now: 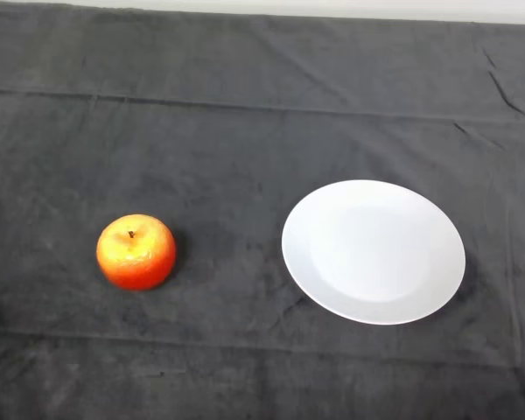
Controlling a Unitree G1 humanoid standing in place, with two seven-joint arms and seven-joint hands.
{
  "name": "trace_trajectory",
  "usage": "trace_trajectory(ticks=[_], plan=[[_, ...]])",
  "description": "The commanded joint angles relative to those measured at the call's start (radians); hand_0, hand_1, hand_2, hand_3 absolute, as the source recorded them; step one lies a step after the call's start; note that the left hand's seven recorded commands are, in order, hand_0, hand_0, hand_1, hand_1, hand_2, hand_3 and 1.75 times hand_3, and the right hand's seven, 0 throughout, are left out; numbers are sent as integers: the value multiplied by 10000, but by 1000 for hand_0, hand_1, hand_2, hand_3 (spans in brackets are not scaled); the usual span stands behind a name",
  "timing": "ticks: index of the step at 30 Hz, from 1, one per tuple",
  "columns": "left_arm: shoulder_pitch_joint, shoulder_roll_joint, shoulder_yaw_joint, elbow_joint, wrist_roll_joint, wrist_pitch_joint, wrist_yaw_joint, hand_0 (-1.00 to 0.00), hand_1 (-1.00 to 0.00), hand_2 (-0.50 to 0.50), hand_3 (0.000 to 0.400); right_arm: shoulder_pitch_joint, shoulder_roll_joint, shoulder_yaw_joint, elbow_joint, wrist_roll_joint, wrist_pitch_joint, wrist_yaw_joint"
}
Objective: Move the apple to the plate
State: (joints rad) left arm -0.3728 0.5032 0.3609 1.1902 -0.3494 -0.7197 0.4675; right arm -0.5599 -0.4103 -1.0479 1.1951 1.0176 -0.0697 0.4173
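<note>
The apple (136, 252) sits on the dark cloth (245, 131) in the left half of the scene, somewhat toward the near side. It stands upright, its short stem pointing up from a small dimple on top. Its skin is red-orange, with a yellow patch on the upper left and a deeper red low down and to the right. It throws a slight shadow on the cloth just to its right. Nothing touches it.

To the right of the apple, well apart from it, lies the plate (332, 280). It is white, round and shallow, with a broad rim round a flat middle, and it holds nothing. It lies flat on the cloth, right of the scene's centre and about as near as the apple, though its far edge reaches a little farther back.

The cloth covers the whole table. It has long creases running left to right across the far part, another such fold along the near part, and a few short wrinkles at the far right. A pale strip shows beyond its far edge.

No hand shows anywhere, so its state cannot be told.
</note>
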Motion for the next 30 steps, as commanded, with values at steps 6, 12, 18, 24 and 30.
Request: trace_trajectory(ticks=[6, 12, 18, 24, 30], plan=[[-454, -112, 201, 397, 442, -284, 108, 0, 0, 0, 0, 31, -192, -157, -62, 118, -71, 94], [-693, -37, 65, 390, 787, -305, 333, 0, 0, 0, 0, 31, -193, -158, -62, 118, -71, 95], [-964, -44, -198, 350, 1284, -421, 684, 0, 0, 0, 0, 31, -193, -158, -60, 118, -71, 95], [-1127, -11, -428, 311, 1721, -540, 873, 0, 0, 0, 0, 30, -194, -159, -59, 118, -72, 96], [-1151, 346, -608, -321, 1966, -86, 685, 0, 0, 0, 0, 30, -193, -159, -60, 117, -71, 96]])
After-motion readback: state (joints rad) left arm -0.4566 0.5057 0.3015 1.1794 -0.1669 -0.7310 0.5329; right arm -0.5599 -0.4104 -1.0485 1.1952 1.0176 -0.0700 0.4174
